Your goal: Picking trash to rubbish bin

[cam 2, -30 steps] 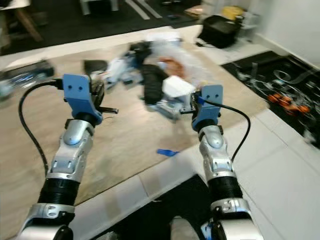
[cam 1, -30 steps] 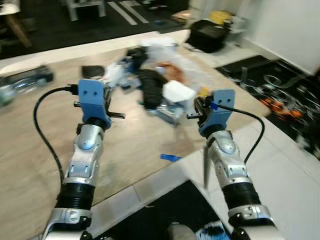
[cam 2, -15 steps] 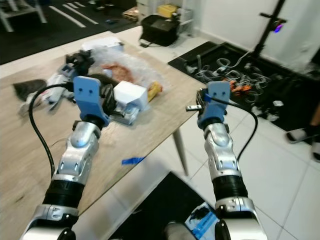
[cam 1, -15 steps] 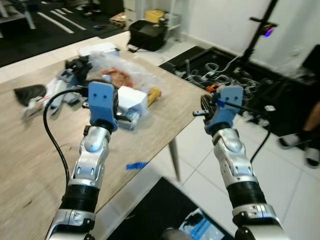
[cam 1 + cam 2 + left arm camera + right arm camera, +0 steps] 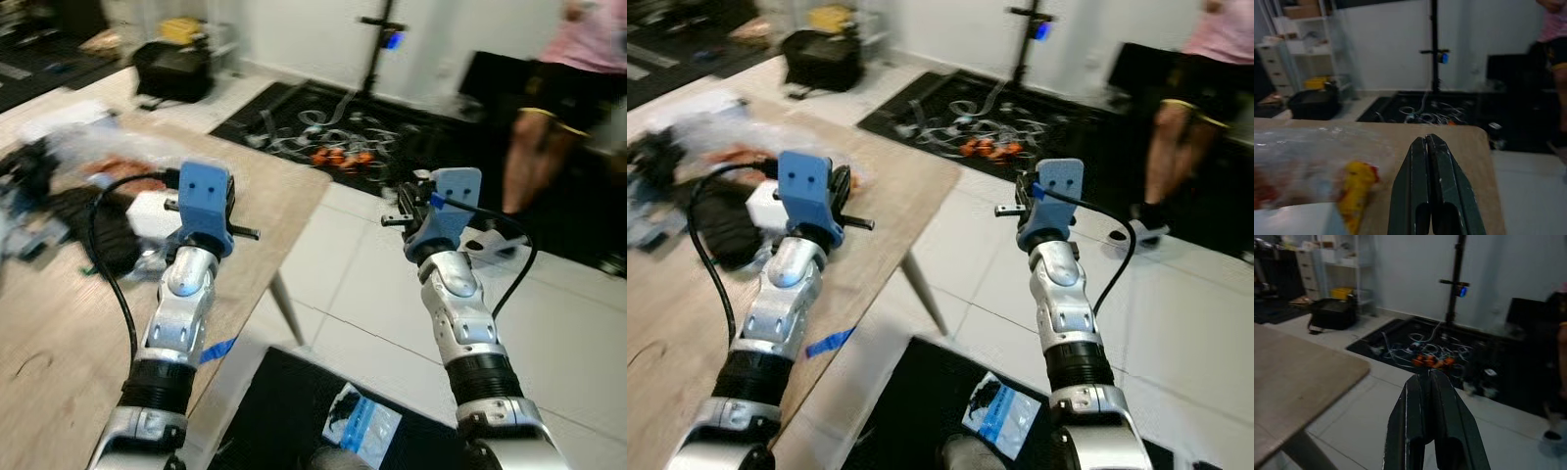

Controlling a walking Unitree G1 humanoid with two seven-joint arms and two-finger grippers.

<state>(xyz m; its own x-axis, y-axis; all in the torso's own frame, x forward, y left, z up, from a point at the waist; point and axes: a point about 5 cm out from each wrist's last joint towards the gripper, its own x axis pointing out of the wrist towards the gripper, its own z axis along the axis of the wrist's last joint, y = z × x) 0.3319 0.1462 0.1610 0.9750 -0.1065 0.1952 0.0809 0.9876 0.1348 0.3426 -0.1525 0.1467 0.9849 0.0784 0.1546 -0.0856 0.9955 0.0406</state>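
Two closed pincers: left pincer (image 5: 1426,147) over the wooden table (image 5: 284,191), right pincer (image 5: 1430,382) above white floor tiles (image 5: 578,333).

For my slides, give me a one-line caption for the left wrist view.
Left gripper, fingers shut and empty, held above the wooden table beside a clear bag of trash.

We see a wooden table (image 5: 284,191) on our left, its rounded corner reaching over white floor tiles (image 5: 588,333). Beyond the corner lies a dark mat (image 5: 294,122) strewn with tangled cables (image 5: 313,127) and some orange pieces (image 5: 338,157). A black stand (image 5: 377,44) with a small blue light rises behind the mat against the white wall. A black bag (image 5: 176,70) sits on the floor further left, with something yellow just behind it. A person (image 5: 554,108) in a pink top and dark shorts stands at our right.
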